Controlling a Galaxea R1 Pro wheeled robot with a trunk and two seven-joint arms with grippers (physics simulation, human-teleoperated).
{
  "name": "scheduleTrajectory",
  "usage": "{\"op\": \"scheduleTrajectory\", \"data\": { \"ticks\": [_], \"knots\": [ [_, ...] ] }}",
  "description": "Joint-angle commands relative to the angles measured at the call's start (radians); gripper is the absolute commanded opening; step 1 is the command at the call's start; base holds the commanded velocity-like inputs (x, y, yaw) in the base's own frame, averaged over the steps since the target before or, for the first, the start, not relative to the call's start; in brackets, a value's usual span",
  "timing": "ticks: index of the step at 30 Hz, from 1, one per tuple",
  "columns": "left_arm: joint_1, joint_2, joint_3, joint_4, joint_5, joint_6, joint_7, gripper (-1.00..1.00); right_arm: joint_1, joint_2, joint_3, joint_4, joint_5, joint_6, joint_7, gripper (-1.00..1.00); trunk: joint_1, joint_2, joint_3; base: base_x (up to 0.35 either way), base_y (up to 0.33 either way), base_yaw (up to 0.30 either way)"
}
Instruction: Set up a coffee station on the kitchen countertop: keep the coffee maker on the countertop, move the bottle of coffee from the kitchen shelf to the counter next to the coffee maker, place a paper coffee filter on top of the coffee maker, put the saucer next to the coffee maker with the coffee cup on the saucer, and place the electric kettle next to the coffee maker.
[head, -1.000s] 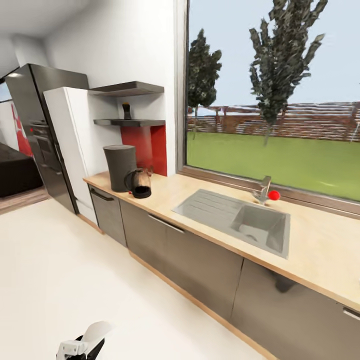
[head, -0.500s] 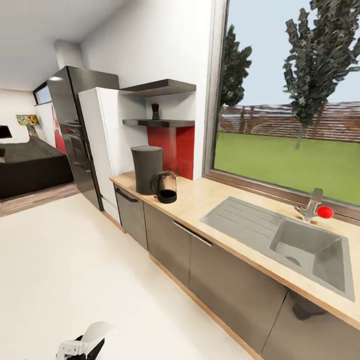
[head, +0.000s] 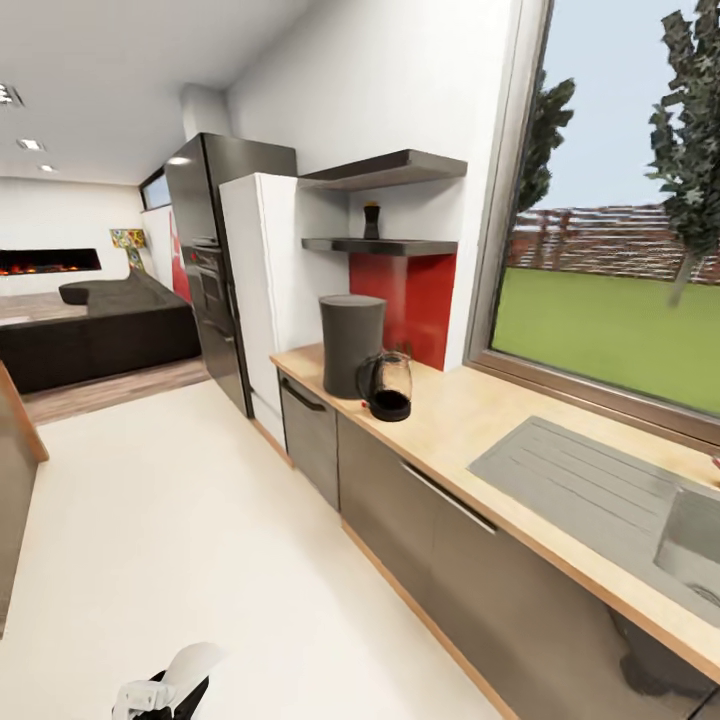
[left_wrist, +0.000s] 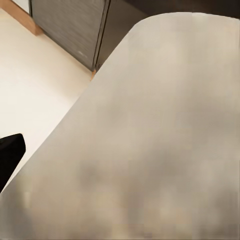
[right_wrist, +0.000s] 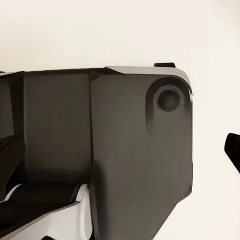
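Coffee maker (head: 351, 344) and kettle (head: 388, 386) sit together mid-frame on the counter (head: 470, 420). Coffee bottle (head: 372, 220) is on the shelf (head: 385, 245), upper middle. Filter, saucer, cup remain, I'd judge. Can't tell either gripper's opening.

The sink (head: 695, 540) is cut off at the head view's right edge; the shelf bottle (head: 371, 219) is too small to identify.

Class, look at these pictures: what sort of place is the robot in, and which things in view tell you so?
A home kitchen, simulated and open to a living area: a wooden countertop with a sink, a coffee maker beside a kettle, and a tall refrigerator.
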Motion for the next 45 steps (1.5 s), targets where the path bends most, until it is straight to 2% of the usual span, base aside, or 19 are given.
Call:
{"op": "scheduleTrajectory", "data": {
  "ticks": [1, 11, 18, 24, 45],
  "knots": [
    [-0.001, 0.000, 0.004, 0.002, -0.003, -0.004, -0.006, -1.00, 0.000, 0.000, 0.001, 0.001, -0.006, -0.004, 0.001, 1.00, 0.001, 0.000, -0.001, 0.294, 0.184, 0.279],
    [-0.001, 0.000, 0.003, 0.002, -0.003, -0.004, -0.006, -1.00, 0.000, 0.000, 0.001, 0.001, -0.006, -0.004, 0.001, 1.00, 0.001, 0.000, -0.007, 0.264, 0.170, 0.279],
    [-0.001, 0.000, 0.002, 0.002, -0.005, -0.005, -0.006, -1.00, 0.000, 0.000, 0.001, 0.001, -0.006, -0.003, 0.001, 1.00, 0.001, 0.000, -0.011, 0.035, 0.016, 0.279],
    [-0.001, 0.000, 0.002, 0.002, -0.005, -0.004, -0.006, -1.00, 0.000, 0.000, 0.001, 0.001, -0.006, -0.004, 0.001, 1.00, 0.001, 0.000, -0.015, 0.280, 0.000, 0.258],
    [-0.001, 0.000, 0.003, 0.002, -0.003, -0.004, -0.006, -1.00, 0.000, -0.004, -0.002, -0.002, -0.006, -0.003, 0.003, 1.00, 0.001, 0.000, -0.015, 0.318, 0.122, 0.009]
  ]
}}
